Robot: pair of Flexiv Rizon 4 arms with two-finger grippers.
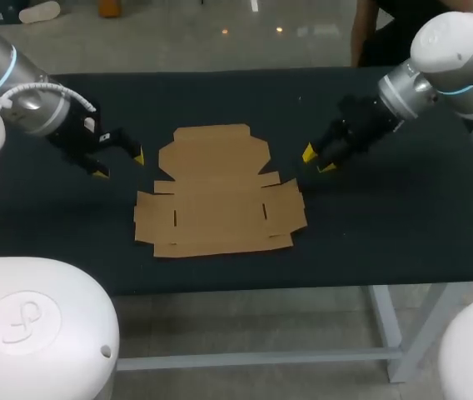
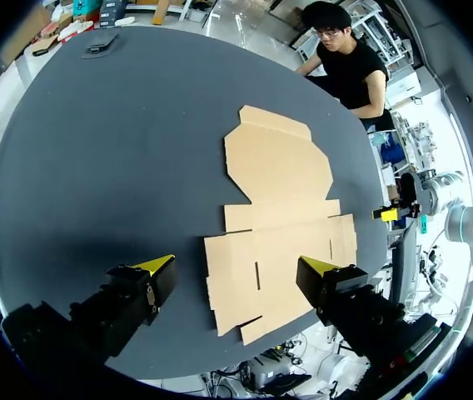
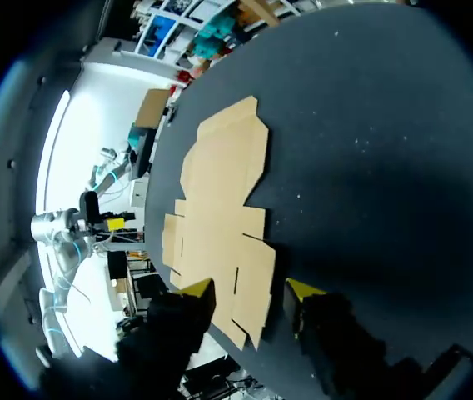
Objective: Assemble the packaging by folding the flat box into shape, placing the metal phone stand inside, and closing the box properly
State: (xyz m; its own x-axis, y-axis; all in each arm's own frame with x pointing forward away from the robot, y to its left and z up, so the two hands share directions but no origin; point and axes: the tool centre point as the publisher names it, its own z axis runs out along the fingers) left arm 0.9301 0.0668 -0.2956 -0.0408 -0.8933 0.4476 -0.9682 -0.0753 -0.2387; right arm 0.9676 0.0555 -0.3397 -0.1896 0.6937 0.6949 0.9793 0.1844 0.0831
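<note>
Both open and empty, my left tool (image 1: 120,165) and right tool (image 1: 317,160) flank the flat box (image 1: 216,200), the right one slightly nearer.

table (image 1: 70,242) | black cloth top | pale metal legs (image 1: 384,321)

Flat box (image 1: 220,196): brown cardboard, matt, smooth face, clean cut edges and slots. Table (image 1: 403,225): top covered in a dark matt cloth-like sheet, slightly fuzzy, with a few pale specks in the right wrist view. Table frame (image 1: 386,321) looks like pale painted metal, satin. Left arm (image 1: 20,92) and right arm (image 1: 445,58): silver-grey shells, smooth, semi-gloss; metal or plastic, cannot tell. White ribbed plastic hose (image 1: 53,85) on the left arm. 2 white housings (image 1: 37,333) in the foreground: smooth, glossy, plastic look. Left jaws and right jaws: black matt bodies; fingertips (image 1: 139,157) yellow, smooth, plastic-looking.
</note>
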